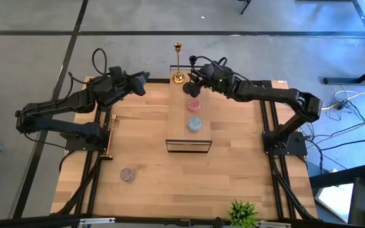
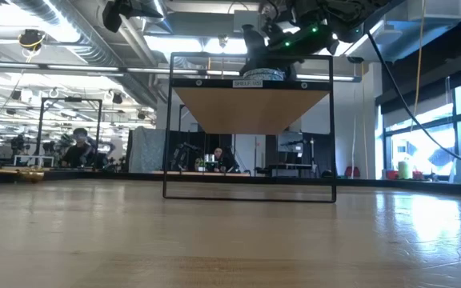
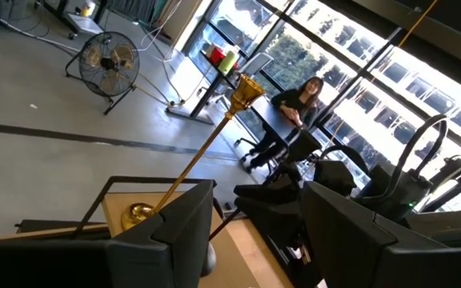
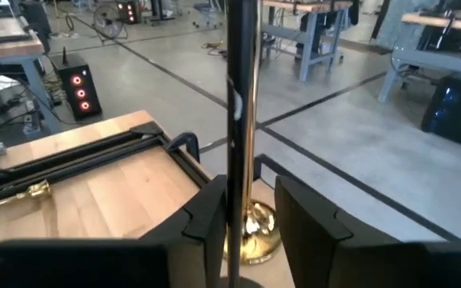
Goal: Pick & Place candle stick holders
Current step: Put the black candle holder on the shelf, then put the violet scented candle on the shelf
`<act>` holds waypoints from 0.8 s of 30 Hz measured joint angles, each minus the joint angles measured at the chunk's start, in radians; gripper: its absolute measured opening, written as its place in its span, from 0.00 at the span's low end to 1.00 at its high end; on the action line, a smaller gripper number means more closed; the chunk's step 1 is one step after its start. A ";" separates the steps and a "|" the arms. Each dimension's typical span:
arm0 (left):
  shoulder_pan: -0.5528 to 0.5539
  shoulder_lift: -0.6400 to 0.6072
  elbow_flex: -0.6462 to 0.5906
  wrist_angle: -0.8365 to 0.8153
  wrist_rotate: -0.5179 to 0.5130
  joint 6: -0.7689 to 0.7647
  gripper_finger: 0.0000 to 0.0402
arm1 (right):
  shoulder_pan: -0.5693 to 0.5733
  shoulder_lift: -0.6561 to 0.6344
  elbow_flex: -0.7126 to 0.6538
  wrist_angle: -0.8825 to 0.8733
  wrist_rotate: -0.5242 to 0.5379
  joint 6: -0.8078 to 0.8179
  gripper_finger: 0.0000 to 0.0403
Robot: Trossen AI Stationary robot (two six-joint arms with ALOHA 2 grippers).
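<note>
We judge this the release step — our right gripper (image 4: 242, 216) has its jaws parted, just loosening around the upright black candle stick holder (image 1: 178, 63) at the tabletop's (image 1: 144, 152) far edge. Next: lift clear without tipping it. Our left gripper (image 1: 141, 80) waits nearby, jaws apart, empty.

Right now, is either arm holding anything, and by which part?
Right gripper fingers straddle the black candlestick low on its stem; whether they grip cannot be told. Left gripper holds nothing.

No text can be read. A small white label (image 2: 249, 82) sits on the shelf's top bar, its print too small to read.
</note>
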 joint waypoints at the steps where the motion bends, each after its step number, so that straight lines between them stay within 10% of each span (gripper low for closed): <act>1: 0.000 0.000 0.000 0.000 0.000 0.000 0.47 | 0.000 -0.004 0.000 -0.011 0.000 0.002 0.29; 24: 0.000 0.000 0.000 0.000 0.013 0.019 0.47 | 0.013 -0.126 0.001 -0.253 -0.093 0.037 0.53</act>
